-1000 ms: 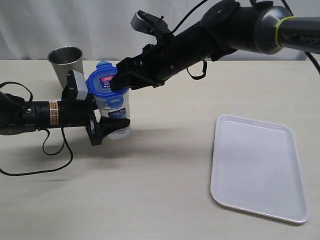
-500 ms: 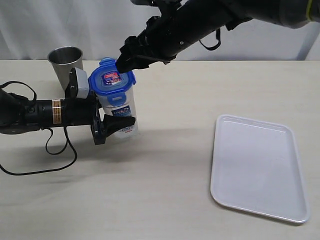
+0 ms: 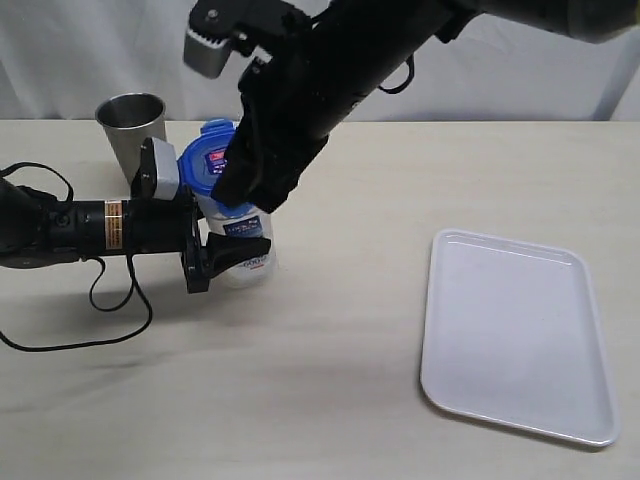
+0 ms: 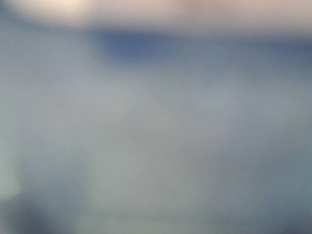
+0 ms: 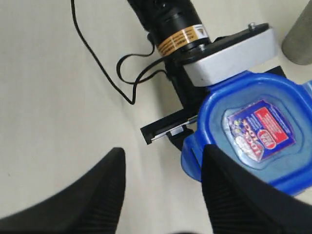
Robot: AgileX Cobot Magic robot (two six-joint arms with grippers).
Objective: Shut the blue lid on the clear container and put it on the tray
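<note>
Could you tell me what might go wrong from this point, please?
1. The open right gripper hangs off-centre by the edge of the round bright-blue plastic lid; pressing there could tilt it.
2. The left gripper holds the tall clear plastic container low down, so a sideways push might tip it towards the grey steel cup close by.
3. The flat white plastic tray lies far off; an unlatched lid could come loose on the way.
</note>
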